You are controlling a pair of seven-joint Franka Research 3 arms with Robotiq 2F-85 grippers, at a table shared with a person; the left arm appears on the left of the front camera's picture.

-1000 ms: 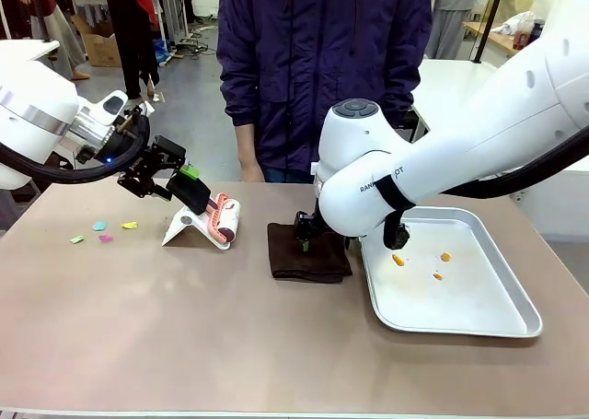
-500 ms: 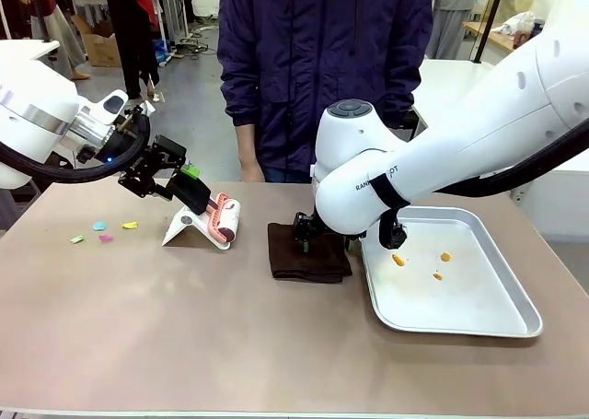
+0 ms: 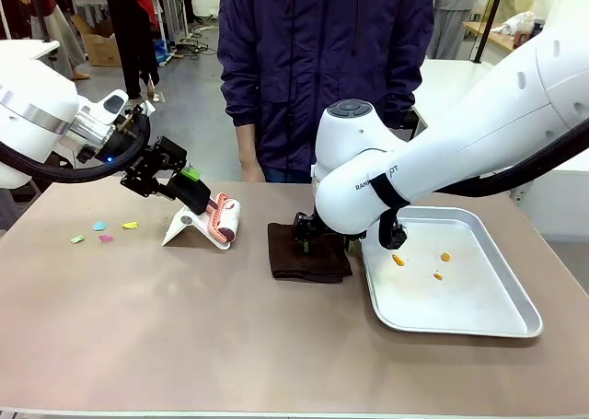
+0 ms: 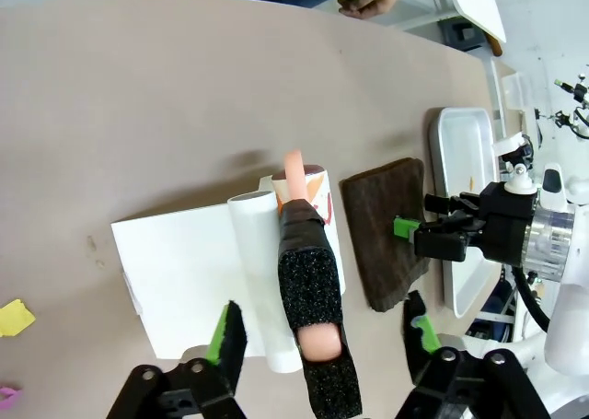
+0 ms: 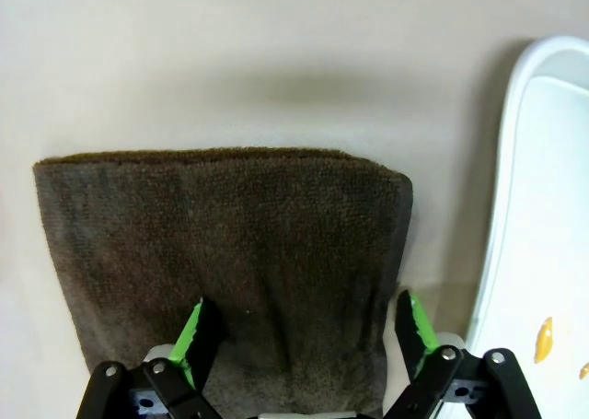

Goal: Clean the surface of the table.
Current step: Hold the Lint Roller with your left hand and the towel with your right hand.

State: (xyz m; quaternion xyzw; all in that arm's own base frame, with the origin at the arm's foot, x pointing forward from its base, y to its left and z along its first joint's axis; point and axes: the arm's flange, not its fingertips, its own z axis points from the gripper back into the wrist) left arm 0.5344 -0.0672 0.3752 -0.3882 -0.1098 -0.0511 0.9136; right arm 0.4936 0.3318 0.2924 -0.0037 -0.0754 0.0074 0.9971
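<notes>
Large brownish-taupe matte table point(image 3: 184, 345) spans foreground; person in dark navy jacket point(image 3: 322, 69) stands at far edge. Left gripper point(image 4: 322, 334): jaws open, green pads either side of black foam handle of pink-and-white lint roller point(image 3: 224, 218), not touching it. Roller rests on white sloped stand point(image 3: 182, 227). Right gripper point(image 5: 302, 338): jaws open, straddling edge of folded dark brown cloth point(image 3: 306, 253). Rectangular silver metal tray point(image 3: 479, 299) just beside cloth, small orange crumbs point(image 3: 398, 260) inside. Coloured paper scraps point(image 3: 99, 226) on table's left part.

White arms point(image 3: 460, 133) — black cables point(image 3: 46, 172); left tool point(image 4: 320, 305), right tool point(image 5: 303, 302) black, green-padded.
</notes>
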